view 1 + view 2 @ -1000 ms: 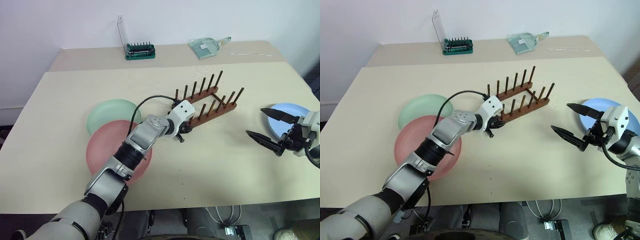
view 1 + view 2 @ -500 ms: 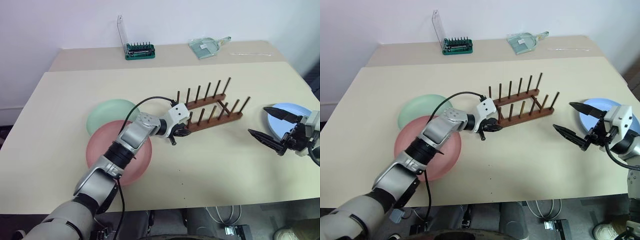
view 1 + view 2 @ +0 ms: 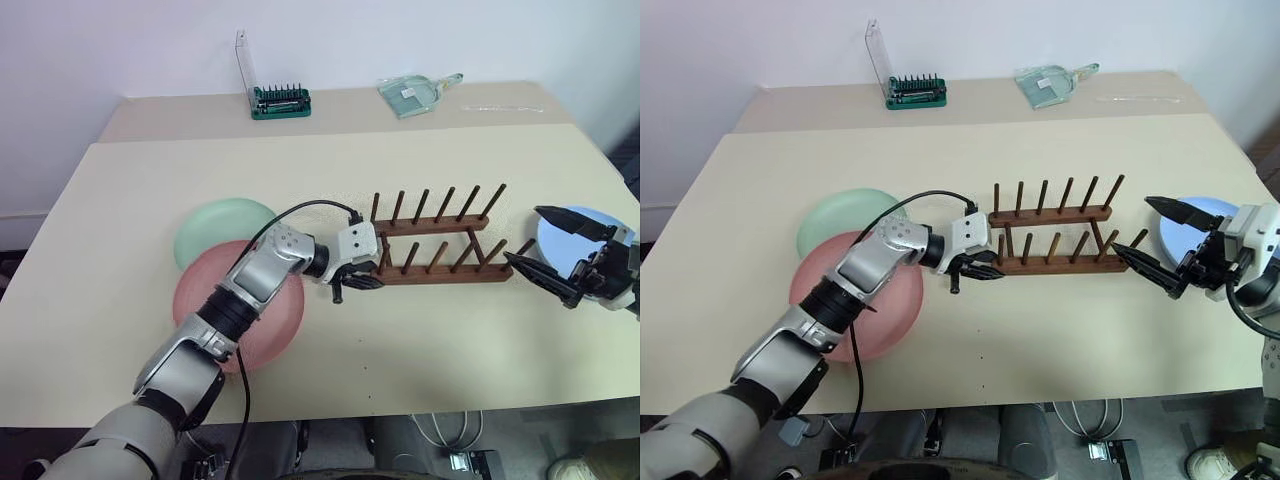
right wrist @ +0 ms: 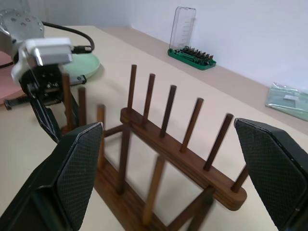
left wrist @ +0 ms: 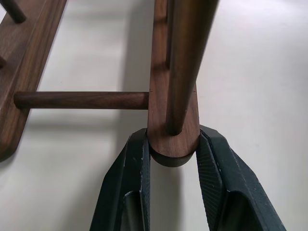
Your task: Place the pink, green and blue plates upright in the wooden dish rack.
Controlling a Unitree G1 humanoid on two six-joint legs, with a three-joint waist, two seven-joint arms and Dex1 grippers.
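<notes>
Two rails of the rack (image 3: 440, 245) ran left-right across mid-table, pegs up. Bare tabletop lay in front of the rack and behind it. Left gripper (image 5: 172, 159) clamped the near rail's left end; right gripper (image 3: 545, 248) gaped wide at the rack's right end, holding nothing.

Wooden dish rack (image 3: 440, 245): dark brown wood, smooth satin finish; left end effector (image 5: 173, 192) fingers (image 5: 127, 187): black, matt, textured pads; desk (image 3: 400, 350): smooth, matt beige surface; pink plate (image 3: 275, 325): matt.
</notes>
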